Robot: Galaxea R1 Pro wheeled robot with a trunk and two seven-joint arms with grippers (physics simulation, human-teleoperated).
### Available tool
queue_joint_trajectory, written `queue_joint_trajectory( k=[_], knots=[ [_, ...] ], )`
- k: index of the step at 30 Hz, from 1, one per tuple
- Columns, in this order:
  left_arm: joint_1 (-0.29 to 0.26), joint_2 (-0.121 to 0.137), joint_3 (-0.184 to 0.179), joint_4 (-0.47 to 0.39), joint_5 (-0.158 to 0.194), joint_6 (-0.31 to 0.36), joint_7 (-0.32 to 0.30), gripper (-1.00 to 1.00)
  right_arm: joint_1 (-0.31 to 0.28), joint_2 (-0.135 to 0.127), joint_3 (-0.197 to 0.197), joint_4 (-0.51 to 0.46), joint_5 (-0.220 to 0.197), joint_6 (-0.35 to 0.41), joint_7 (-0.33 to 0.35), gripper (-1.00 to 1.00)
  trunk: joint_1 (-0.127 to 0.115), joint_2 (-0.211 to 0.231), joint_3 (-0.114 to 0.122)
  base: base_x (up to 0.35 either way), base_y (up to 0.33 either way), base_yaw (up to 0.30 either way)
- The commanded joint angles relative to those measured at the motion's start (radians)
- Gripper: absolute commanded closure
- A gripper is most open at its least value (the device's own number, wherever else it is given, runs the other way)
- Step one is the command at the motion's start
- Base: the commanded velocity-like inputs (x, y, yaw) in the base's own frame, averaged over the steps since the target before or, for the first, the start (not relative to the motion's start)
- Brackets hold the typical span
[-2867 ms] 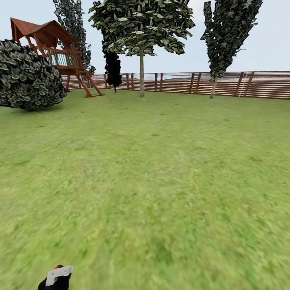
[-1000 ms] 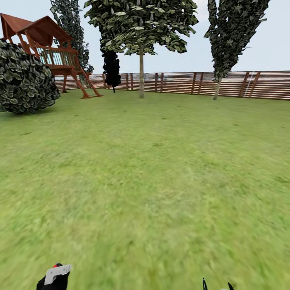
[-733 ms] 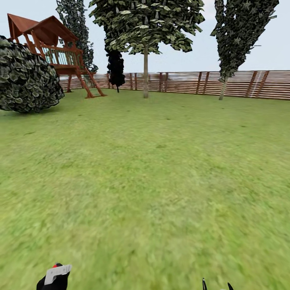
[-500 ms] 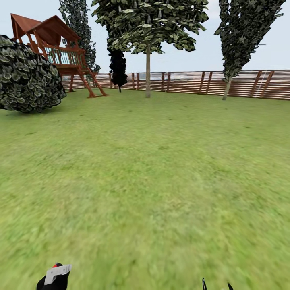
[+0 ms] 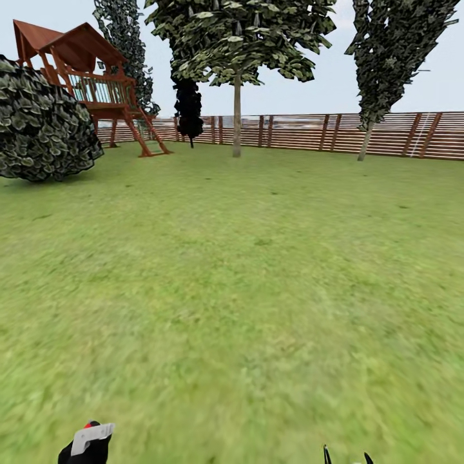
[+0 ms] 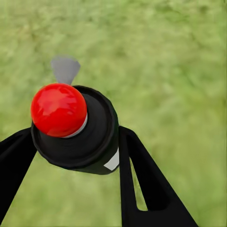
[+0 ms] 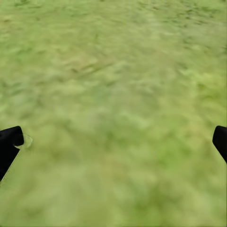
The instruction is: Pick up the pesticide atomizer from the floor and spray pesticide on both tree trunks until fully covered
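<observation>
Pesticide atomizer (image 6: 75,127) clamped in left gripper (image 6: 71,156), right gripper (image 7: 113,142) spread empty; view panned slightly since earlier, trees (image 5: 236,77) still far, keep driving.

R gripper (image 5: 346,456) cut off.

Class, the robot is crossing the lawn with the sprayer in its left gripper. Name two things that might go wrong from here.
1. The atomizer sits between the left gripper's fingers; driving bumps might shift or drop it.
2. The two trees stand far off by the fence, well apart, so spraying from here would likely miss both trunks.
</observation>
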Motion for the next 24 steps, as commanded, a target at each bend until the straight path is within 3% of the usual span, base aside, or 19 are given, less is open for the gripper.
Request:
queue_joint_trajectory(
  k=[1, 24],
  knots=[
    [0.000, 0.000, 0.000, 0.000, 0.000, 0.000, -0.001, 1.00, 0.000, 0.000, 0.000, 0.000, 0.000, 0.000, 0.000, -1.00, 0.000, 0.000, 0.000, 0.340, 0.000, 0.000],
    [0.000, 0.000, 0.000, -0.003, -0.001, 0.000, -0.002, 1.00, 0.000, 0.000, -0.002, 0.000, 0.000, -0.001, 0.002, -1.00, 0.000, 0.000, 0.000, 0.340, 0.000, 0.000]
  ],
)
